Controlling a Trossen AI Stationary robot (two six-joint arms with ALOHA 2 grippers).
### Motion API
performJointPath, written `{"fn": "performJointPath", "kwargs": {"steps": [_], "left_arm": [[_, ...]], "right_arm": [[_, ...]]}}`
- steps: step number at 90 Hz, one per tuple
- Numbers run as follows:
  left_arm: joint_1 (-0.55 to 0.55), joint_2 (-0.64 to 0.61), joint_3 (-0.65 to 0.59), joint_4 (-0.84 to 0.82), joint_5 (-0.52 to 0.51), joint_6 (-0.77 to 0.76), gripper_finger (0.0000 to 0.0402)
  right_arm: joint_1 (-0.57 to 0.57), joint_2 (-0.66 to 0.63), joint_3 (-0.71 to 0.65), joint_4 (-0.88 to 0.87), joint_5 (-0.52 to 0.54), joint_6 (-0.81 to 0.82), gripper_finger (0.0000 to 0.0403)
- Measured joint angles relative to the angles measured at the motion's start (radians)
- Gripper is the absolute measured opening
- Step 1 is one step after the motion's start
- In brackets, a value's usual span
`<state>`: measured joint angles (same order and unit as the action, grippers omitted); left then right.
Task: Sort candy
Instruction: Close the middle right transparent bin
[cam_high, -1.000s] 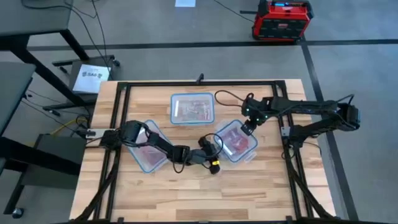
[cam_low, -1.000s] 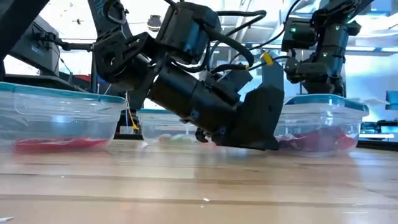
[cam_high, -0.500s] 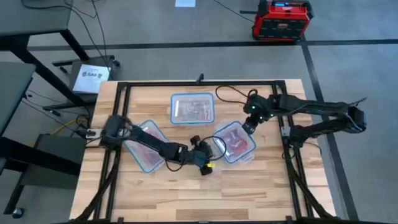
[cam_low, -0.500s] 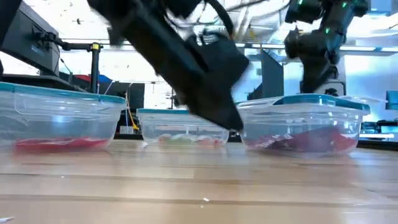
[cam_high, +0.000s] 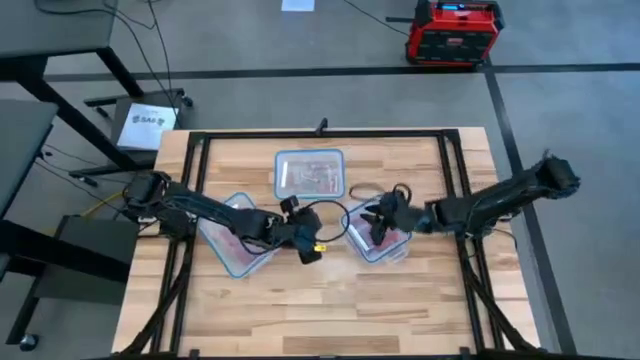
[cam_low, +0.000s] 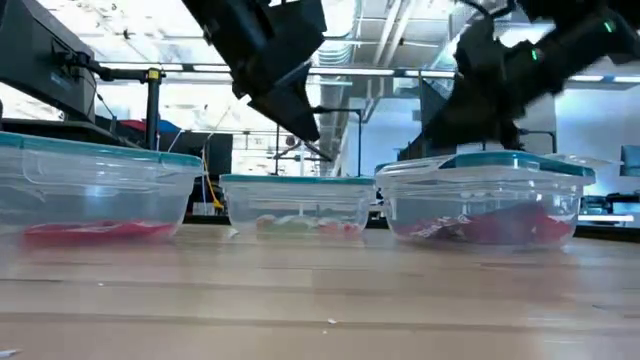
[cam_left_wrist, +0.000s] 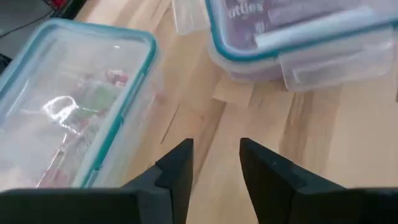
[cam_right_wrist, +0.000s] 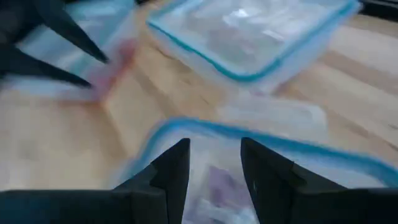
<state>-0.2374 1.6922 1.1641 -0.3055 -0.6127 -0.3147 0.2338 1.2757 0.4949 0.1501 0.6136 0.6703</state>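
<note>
Centrally, wood gap (cam_high: 333, 232), containers (cam_high: 309, 174) flanking

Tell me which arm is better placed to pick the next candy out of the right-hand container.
The right. Its gripper hangs directly over the right-hand container, fingers open above the candy inside. The left gripper is over bare table between the containers, also open and empty, so it would have farther to travel.

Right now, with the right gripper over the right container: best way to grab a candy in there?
Probably straight down from above, once the lid is off. The right container has its lid on, with upright clear walls, so the sides are blocked. The red candy lies flat in a low pile on its floor; pinch one packet's raised edge near the top of the pile. The right gripper is already over it, fingers open.
</note>
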Motion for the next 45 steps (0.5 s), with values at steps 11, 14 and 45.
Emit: {"fn": "performJointPath", "kwargs": {"steps": [11,14,45], "left_arm": [[-0.001,0.011,-0.005,-0.002,0.006,-0.029,0.0118],[-0.002,0.012,-0.007,-0.009,0.006,-0.038,0.0118],[-0.037,0.011,-0.007,-0.002,0.012,-0.073,0.0118]], "right_arm": [[0.054,0.123,-0.020,0.099,0.070,0.033,0.0132],[0.062,0.151,-0.018,0.121,0.077,0.029,0.0132],[0.074,0.243,-0.009,0.161,-0.065,-0.361,0.0132]]}}
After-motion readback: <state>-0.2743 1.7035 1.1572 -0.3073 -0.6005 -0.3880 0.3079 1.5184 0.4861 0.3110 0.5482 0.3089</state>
